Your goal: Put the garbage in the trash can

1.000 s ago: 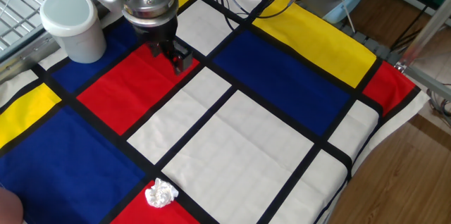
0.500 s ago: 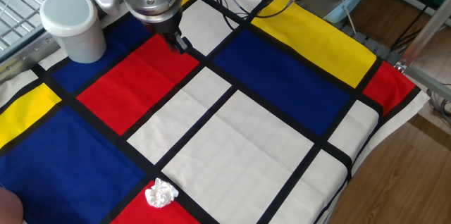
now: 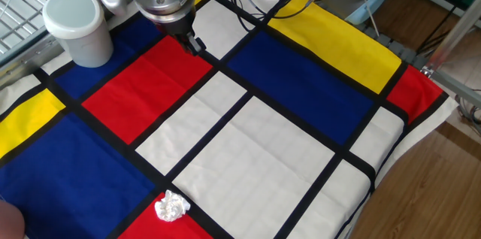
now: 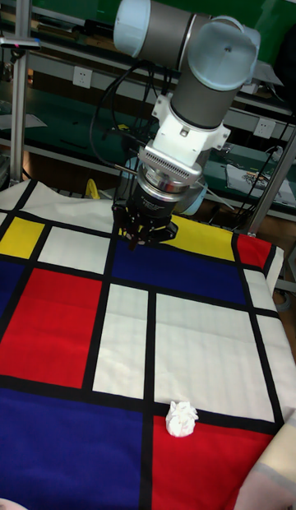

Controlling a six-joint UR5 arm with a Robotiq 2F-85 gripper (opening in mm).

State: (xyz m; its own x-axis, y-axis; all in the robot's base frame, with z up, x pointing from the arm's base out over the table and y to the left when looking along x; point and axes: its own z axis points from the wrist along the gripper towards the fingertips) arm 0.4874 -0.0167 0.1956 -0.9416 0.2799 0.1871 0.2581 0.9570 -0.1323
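The trash can (image 3: 76, 26) stands upper left. My gripper (image 3: 194, 44) hangs near it, jaws seemingly together, holding nothing. The garbage (image 3: 171, 207) lies at the bottom edge: light, soft, crushable; I'd pinch across its middle.

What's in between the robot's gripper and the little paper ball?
Nothing but tablecloth. In the fixed view, only bare red and white squares with black stripes lie between the gripper and the paper ball. The tall fixed view shows the same.
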